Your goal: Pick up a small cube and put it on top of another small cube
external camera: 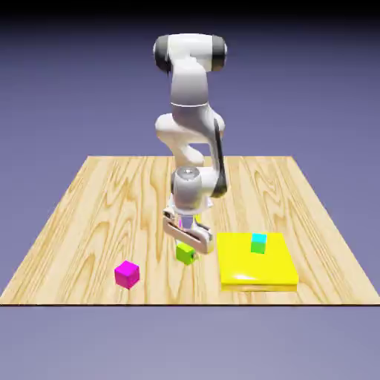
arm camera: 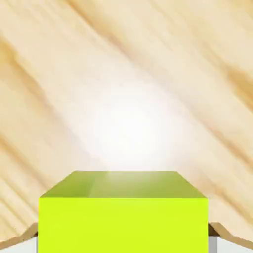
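Note:
A small lime-green cube (external camera: 185, 254) rests on the wooden table near its front edge, and my gripper (external camera: 185, 247) stands straight over it, shut on it. In the hand view the lime-green cube (arm camera: 123, 217) fills the bottom of the picture, with a grey fingertip (arm camera: 216, 241) showing against each of its sides. A small cyan cube (external camera: 258, 243) sits on a flat yellow block (external camera: 256, 269) toward the exterior view's right. A magenta cube (external camera: 127, 274) lies toward the exterior view's left, close to the front edge.
The wooden table (external camera: 111, 200) ends just in front of the cubes. The yellow block lies close beside the green cube and rises a little above the tabletop.

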